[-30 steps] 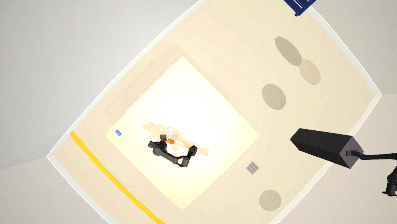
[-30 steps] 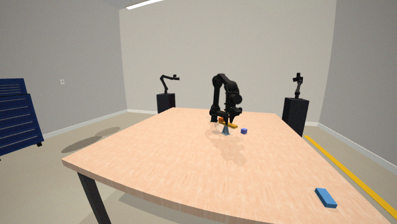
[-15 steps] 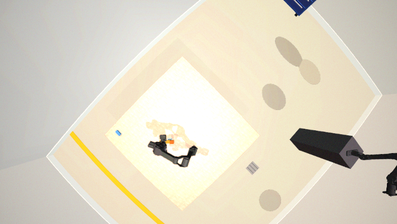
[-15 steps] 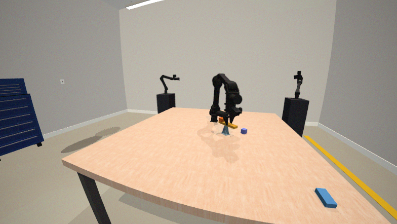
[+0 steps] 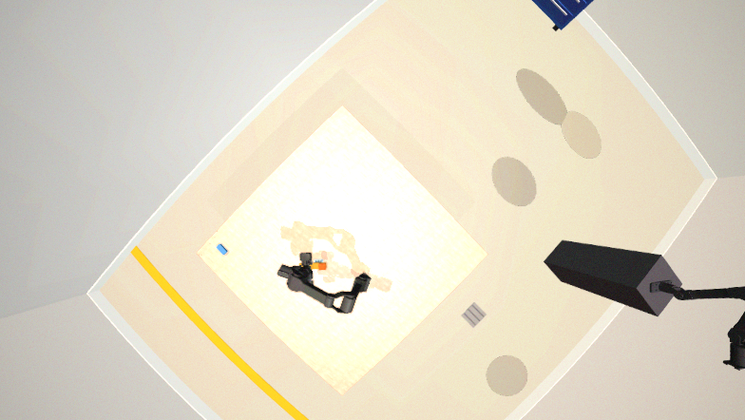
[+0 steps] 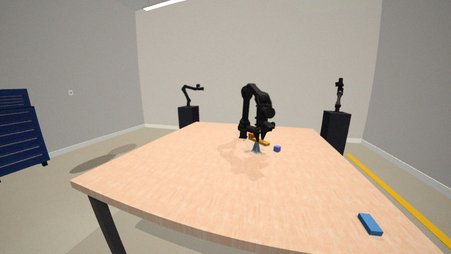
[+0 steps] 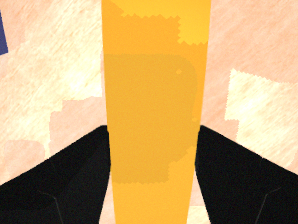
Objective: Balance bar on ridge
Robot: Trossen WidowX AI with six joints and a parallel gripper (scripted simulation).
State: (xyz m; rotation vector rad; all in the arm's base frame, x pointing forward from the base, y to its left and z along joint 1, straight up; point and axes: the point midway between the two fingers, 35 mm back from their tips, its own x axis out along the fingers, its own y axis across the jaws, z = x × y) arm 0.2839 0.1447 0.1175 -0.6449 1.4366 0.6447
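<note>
The bar [image 6: 262, 142] [image 7: 153, 63] [image 5: 320, 265] is long and yellow with an orange end. My gripper [image 6: 257, 137] [image 7: 152, 135] [image 5: 313, 263] is shut on it near its middle, black fingers on both long sides. In the exterior view the bar lies across the top of the small blue-grey ridge [image 6: 256, 149], clear of the table [image 6: 189, 189]. I cannot tell whether the bar touches the ridge's top. In the wrist view the bar fills the centre and hides the ridge.
A small purple-blue cube [image 6: 276, 148] sits on the table just right of the ridge; its edge shows in the wrist view [image 7: 1, 32]. A flat blue block [image 6: 370, 223] [image 5: 221, 249] lies near the table's front right corner. Two other arms on black pedestals stand beyond the table.
</note>
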